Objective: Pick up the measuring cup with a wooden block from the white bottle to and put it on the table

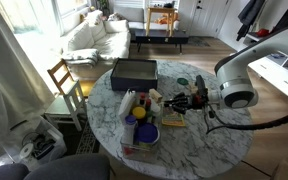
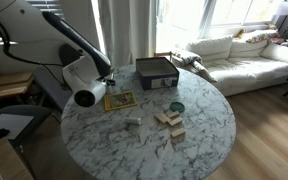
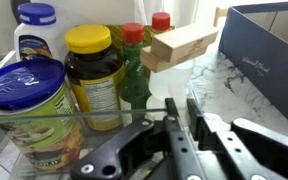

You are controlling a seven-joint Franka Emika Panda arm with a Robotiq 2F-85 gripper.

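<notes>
In the wrist view my gripper [image 3: 181, 112] has its two fingers close together, pinched on a thin, pale clear part that looks like the handle of the measuring cup [image 3: 152, 88]. A wooden block sits tilted in the cup just beyond the fingertips. In an exterior view the gripper [image 1: 187, 101] hovers over the middle of the marble table [image 1: 199, 140], holding the cup and block [image 1: 156, 98] next to the tray. A slim white bottle [image 1: 128, 104] stands at the tray's near side. The cup's underside is hidden.
A clear tray [image 3: 44, 118] holds a yellow-lidded jar [image 3: 92, 62], a blue-lidded tub [image 3: 24, 100], a green bottle [image 3: 134, 60] and a white blue-capped bottle [image 3: 34, 28]. A dark box [image 1: 134, 72] stands at the back. Loose wooden blocks [image 2: 169, 121] show in an exterior view.
</notes>
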